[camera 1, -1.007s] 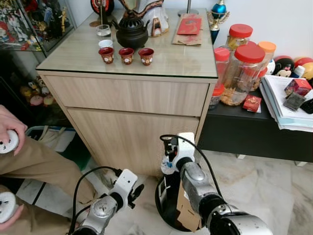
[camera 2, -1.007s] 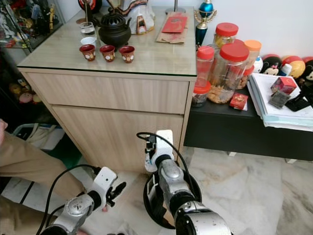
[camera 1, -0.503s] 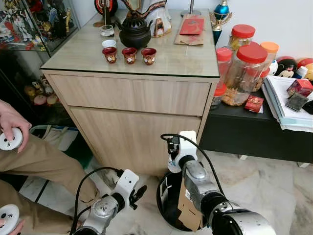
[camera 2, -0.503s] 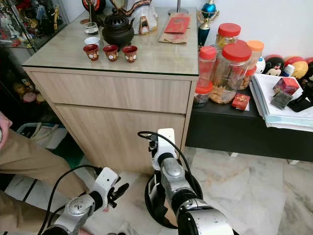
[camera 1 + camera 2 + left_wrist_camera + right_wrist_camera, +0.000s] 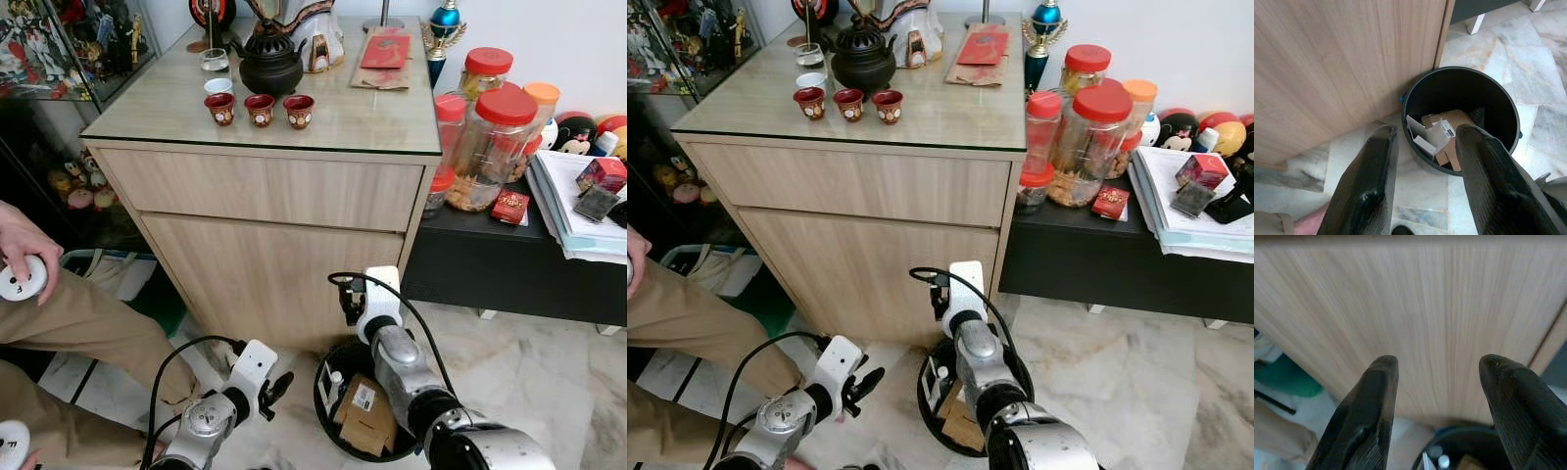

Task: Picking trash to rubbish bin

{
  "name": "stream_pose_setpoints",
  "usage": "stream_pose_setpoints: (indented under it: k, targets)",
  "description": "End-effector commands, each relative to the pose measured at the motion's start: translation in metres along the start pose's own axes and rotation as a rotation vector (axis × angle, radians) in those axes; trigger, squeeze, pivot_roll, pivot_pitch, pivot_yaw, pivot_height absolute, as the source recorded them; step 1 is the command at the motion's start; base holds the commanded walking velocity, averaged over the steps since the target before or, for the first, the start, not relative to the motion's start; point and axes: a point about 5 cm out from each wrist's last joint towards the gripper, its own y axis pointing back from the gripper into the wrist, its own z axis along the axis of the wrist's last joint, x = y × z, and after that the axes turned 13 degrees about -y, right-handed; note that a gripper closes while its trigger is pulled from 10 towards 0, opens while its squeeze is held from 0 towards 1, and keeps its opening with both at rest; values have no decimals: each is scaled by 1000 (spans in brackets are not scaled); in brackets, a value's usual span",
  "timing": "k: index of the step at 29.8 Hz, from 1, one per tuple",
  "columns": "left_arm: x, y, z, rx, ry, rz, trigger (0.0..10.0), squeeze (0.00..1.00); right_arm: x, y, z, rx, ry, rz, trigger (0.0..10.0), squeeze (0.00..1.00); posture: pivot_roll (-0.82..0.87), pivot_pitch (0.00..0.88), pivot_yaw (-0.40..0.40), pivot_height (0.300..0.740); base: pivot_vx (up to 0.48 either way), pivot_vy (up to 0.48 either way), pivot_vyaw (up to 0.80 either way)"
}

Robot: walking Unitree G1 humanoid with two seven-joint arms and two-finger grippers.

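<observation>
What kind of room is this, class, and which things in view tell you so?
Most likely a lived-in home living room: a wooden cabinet bearing a black teapot and small red cups, snack jars on a low side table, and a rubbish bin on marble flooring.

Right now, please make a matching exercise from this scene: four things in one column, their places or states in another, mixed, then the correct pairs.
Things:
1. cardboard piece
2. three red cups
3. red-lidded jars
4. right tool

Places or states:
A. on the low black shelf
B. inside the black bin
C. open, facing the wooden cabinet
D. on the cabinet top, before the black teapot

Pairs: 1-B, 2-D, 3-A, 4-C
</observation>
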Motion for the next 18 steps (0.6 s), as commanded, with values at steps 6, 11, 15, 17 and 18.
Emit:
stream_pose_setpoints:
  k: [6,11,15,17,18]
  targets:
    - [23,12,-18,128,-27,204,10000,0,-28,20,-41,136,-6,-60,10000,0,197,149,44,740,0,0,0]
    - [45,45,-57,336,68,477,10000,0,-55,47,-80,282,-26,-104,10000,0,183,153,39,740,0,0,0]
    - [46,76,-88,471,173,604,10000,0,-76,71,-106,380,-25,-176,10000,0,177,159,34,740,0,0,0]
    - [41,91,-103,538,222,651,10000,0,-85,82,-117,420,-35,-215,10000,0,176,160,32,740,0,0,0]
    - [38,99,-111,577,250,675,10000,0,-89,89,-123,441,-40,-231,10000,0,171,163,31,740,0,0,0]
